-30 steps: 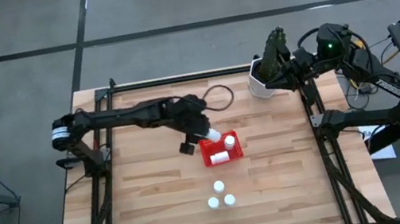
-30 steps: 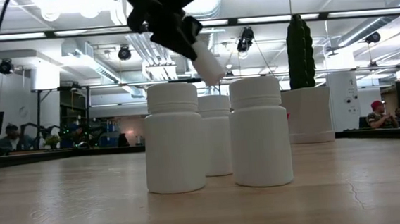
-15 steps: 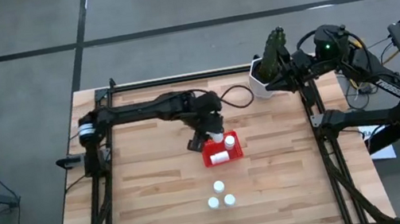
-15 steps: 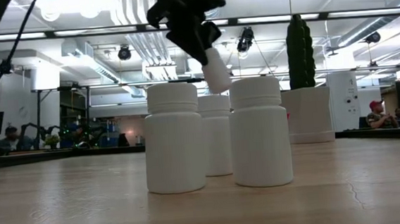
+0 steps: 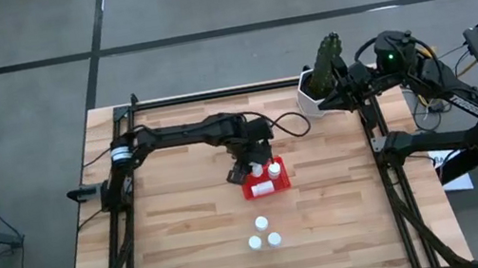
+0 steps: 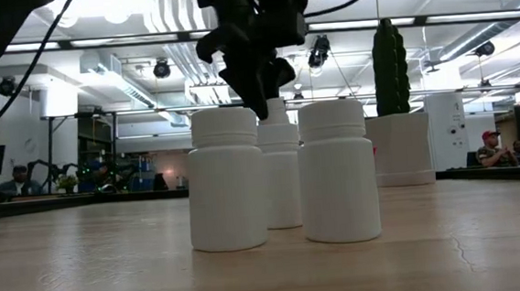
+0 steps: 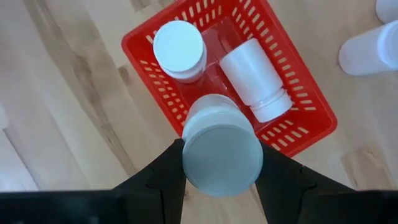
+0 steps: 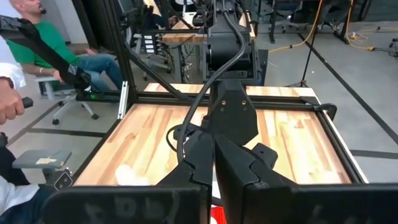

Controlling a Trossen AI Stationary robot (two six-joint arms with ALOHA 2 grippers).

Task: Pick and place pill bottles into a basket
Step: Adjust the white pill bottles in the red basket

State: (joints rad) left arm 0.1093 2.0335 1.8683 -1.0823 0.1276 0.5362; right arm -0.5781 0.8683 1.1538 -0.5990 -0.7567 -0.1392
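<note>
From above, the left gripper (image 5: 256, 159) hangs over the red basket (image 5: 252, 190) near the middle of the tabletop (image 5: 180, 249), and the basket already shows two white pill bottles (image 5: 269, 178) inside; three more bottles (image 5: 263, 234) stand in a cluster well apart from it, toward the near edge, while the right gripper (image 5: 344, 88) waits by the cactus pot (image 5: 311, 101) at the far right corner, fingers pressed together on nothing. Down at tabletop level, the three standing bottles (image 6: 280, 174) fill the foreground and the left gripper (image 6: 256, 68) shows dark above and behind them, the carried bottle hard to pick out here. The left wrist camera settles it: the two fingers (image 7: 163, 178) pinch a bottle (image 7: 221, 149) by its sides, cap toward the lens, poised over the basket's (image 7: 311, 121) near rim, beside one bottle standing upright (image 7: 179, 48) and one lying on its side (image 7: 255, 79). The right wrist view only looks across the tabletop (image 8: 149, 137) at the frame. So this reads as the drop of the third bottle; next it calls for centring over the free space in the basket, spreading the fingers, then going for the cluster
</note>
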